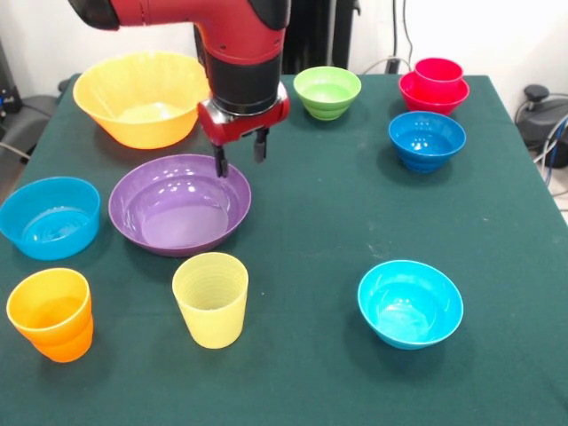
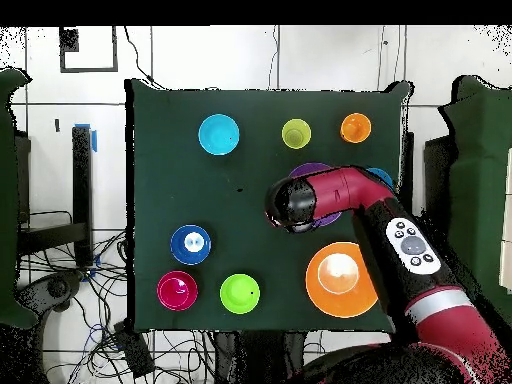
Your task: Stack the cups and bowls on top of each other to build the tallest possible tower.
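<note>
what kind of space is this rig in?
Probably a robotics lab: a table under a green cloth set with plastic bowls and cups, loose cables on a tiled floor beside it, and the arm's tool over the purple bowl.

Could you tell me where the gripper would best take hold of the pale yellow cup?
Probably at the rim, from straight above. The yellow cup stands upright with its mouth open, so one finger could go inside and one outside the thin wall. It stands apart from the purple bowl and orange cup.
</note>
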`<control>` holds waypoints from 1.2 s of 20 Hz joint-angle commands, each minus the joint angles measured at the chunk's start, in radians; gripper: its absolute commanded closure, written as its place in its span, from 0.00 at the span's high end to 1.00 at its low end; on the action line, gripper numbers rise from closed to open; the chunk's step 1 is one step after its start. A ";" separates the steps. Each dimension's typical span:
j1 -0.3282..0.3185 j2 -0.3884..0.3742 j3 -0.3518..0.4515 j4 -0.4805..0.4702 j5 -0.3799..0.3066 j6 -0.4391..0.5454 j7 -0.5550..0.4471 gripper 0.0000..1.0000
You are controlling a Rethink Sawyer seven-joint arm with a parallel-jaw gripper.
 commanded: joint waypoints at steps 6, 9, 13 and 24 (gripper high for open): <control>0.040 0.174 -0.051 -0.082 -0.059 -0.118 -0.009 1.00; 0.043 0.205 -0.050 -0.115 -0.061 -0.126 -0.023 1.00; 0.044 0.220 -0.046 -0.134 -0.061 -0.120 -0.041 1.00; 0.042 0.219 -0.039 -0.141 -0.052 -0.098 -0.069 0.00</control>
